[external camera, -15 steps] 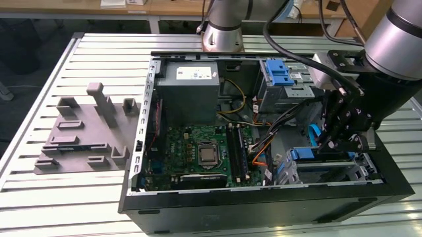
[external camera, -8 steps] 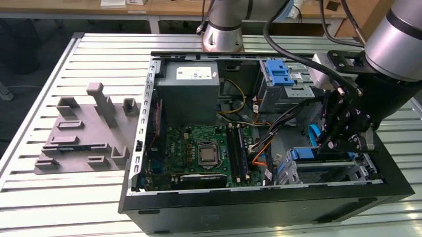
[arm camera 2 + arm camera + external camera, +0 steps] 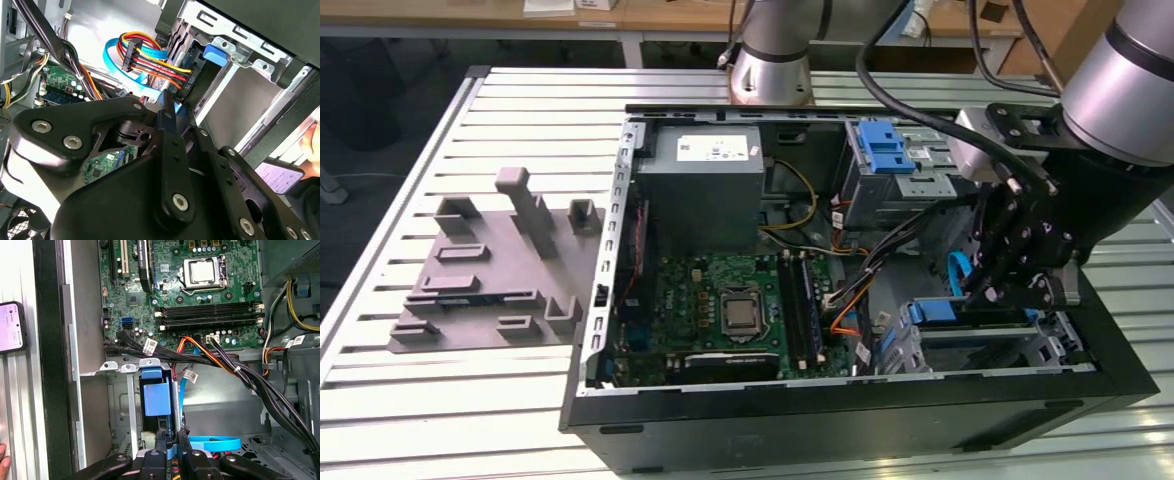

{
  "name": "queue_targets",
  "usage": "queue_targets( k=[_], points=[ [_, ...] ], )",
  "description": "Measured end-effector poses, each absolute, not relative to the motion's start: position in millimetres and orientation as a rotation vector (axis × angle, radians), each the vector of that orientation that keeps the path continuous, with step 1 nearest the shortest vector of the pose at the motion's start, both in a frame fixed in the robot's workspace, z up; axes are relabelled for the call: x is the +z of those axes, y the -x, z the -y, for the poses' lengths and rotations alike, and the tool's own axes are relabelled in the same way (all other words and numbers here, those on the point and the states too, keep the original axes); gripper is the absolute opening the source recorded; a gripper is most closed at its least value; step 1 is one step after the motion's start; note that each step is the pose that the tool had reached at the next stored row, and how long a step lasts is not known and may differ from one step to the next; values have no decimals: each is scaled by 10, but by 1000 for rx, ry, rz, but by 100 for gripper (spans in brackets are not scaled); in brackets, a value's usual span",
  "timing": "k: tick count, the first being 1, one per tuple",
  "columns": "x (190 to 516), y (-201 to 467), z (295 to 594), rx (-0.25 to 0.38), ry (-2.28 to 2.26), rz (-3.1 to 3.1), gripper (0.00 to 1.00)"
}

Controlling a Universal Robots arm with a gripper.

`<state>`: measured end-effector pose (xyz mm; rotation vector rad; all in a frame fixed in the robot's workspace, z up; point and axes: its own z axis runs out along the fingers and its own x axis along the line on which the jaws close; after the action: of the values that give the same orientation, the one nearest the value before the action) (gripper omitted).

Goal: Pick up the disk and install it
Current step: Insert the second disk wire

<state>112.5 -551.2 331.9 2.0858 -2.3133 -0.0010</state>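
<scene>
Gripper [image 3: 171,442] reaching down into case [image 3: 854,425], fingers pinching blue-framed disk [image 3: 157,400] edge in bay.

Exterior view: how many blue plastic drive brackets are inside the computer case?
2. One blue bracket sits atop the metal drive cage. The other frames the disk, low in the case at the exterior view's right. The arm may hide more.

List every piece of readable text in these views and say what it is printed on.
Only "NVIDIA QUADRO", on the edge of the black graphics card, can be read.
White label on the power supply: print too small.
White tags on the black cable bundle: too small.
Phone screen beside the case: blurred.
Motherboard markings: too fine.
The gripper sits low in the drive bay at the disk in its blue carrier; no text shows on it.
</scene>
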Motion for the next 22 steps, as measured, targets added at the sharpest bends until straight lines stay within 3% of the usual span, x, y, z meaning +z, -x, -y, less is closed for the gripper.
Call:
queue_targets(
  k=[22],
  points=[
    [3285, -1129, 5555, -2, -2086, 2313, 24]
  ],
)
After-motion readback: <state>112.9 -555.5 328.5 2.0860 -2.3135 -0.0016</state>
